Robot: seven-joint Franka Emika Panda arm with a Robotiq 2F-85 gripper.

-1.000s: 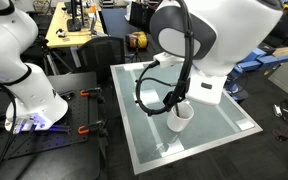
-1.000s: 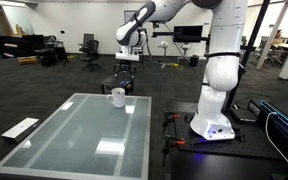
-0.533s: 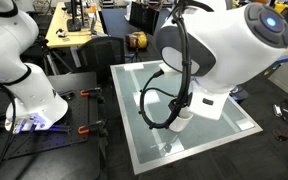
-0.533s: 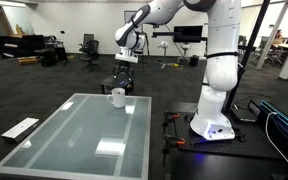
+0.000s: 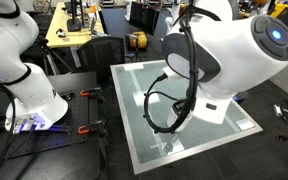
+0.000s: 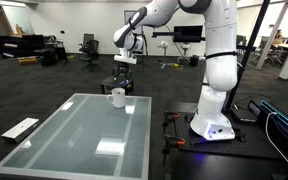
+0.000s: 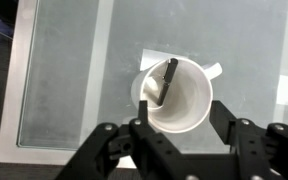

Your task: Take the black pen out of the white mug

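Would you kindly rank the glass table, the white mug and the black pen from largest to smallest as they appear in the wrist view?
1. glass table: fills most of the view.
2. white mug: far smaller.
3. black pen: smallest, a thin stick inside the mug.

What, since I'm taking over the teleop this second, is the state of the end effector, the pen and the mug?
End effector: open, empty, directly above the white mug, not touching it.
White mug: upright on the glass table, near its far edge in an exterior view.
Black pen: inside the mug, leaning against its wall.
Done: end effector lined up over the mug.
Left: descend, close on the pen, lift it out.
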